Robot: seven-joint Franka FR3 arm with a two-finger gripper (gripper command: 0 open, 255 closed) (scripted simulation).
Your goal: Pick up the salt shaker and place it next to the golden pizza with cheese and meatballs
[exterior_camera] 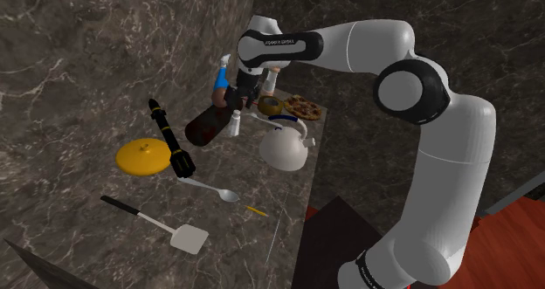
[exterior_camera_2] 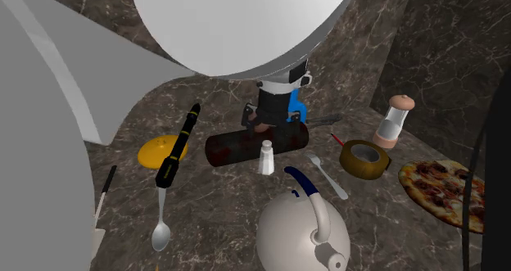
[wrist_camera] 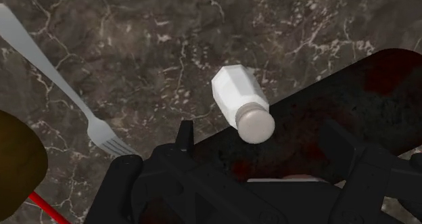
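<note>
The salt shaker (exterior_camera: 235,123) is white with a grey cap and stands upright on the dark marble counter (exterior_camera: 79,113), right against a dark bottle lying on its side. It also shows in the second exterior view (exterior_camera_2: 266,157) and in the wrist view (wrist_camera: 241,104). My black gripper (wrist_camera: 258,133) hangs just above the shaker and the bottle, fingers apart and touching neither. From the side the gripper (exterior_camera: 242,102) sits over the bottle's far end. The golden pizza (exterior_camera: 302,109) with meatballs (exterior_camera_2: 439,187) lies at the counter's edge, beyond a brown ring.
The dark bottle (exterior_camera_2: 246,145) lies beside the shaker. A white kettle (exterior_camera: 285,146) stands between shaker and counter edge. A brown ring (exterior_camera_2: 364,159), a grinder (exterior_camera_2: 391,120), a fork (exterior_camera_2: 327,175), a spoon (exterior_camera: 211,189), a yellow lid (exterior_camera: 142,155) and a spatula (exterior_camera: 166,226) lie around.
</note>
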